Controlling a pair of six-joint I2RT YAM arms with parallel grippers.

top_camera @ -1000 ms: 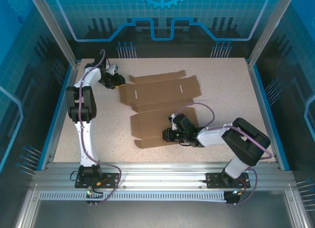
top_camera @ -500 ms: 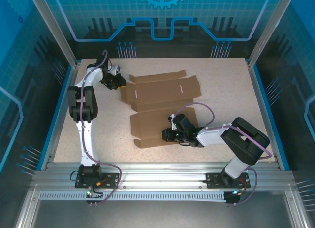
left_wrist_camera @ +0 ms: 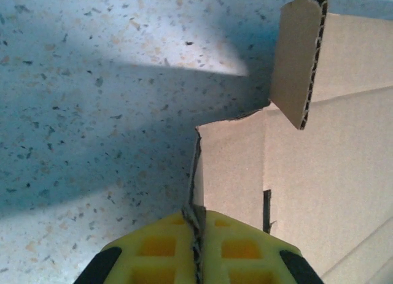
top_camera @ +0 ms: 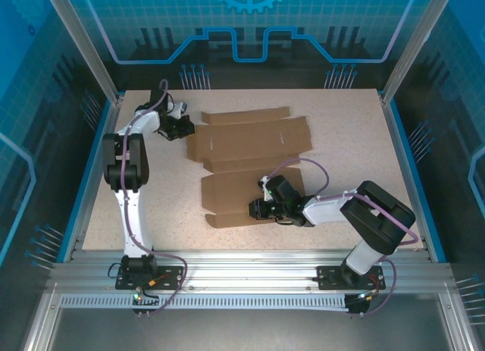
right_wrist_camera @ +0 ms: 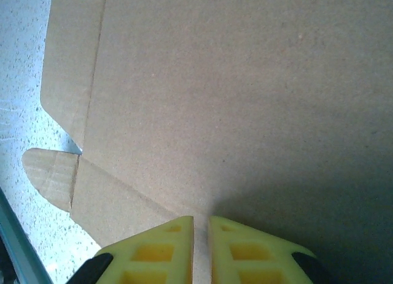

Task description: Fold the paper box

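Observation:
The paper box (top_camera: 250,142) lies as a flat brown die-cut sheet in the middle of the table, with flaps at its far and near ends. My left gripper (top_camera: 184,128) is at the sheet's far left edge. In the left wrist view it (left_wrist_camera: 196,219) is shut on the thin edge of a side flap (left_wrist_camera: 230,167), which stands lifted off the table. My right gripper (top_camera: 253,208) sits low over the near panel. Its yellow fingertips (right_wrist_camera: 164,238) are almost together over bare cardboard (right_wrist_camera: 245,81), with nothing between them.
The speckled tabletop (top_camera: 151,207) is bordered by a blue rim (top_camera: 91,177) on the sides and an aluminium rail (top_camera: 242,264) at the near edge. The right arm's cable (top_camera: 303,165) arches over the near part of the sheet.
My left gripper has closed onto the sheet's left flap edge and shifted slightly right. The right arm has stayed nearly still.

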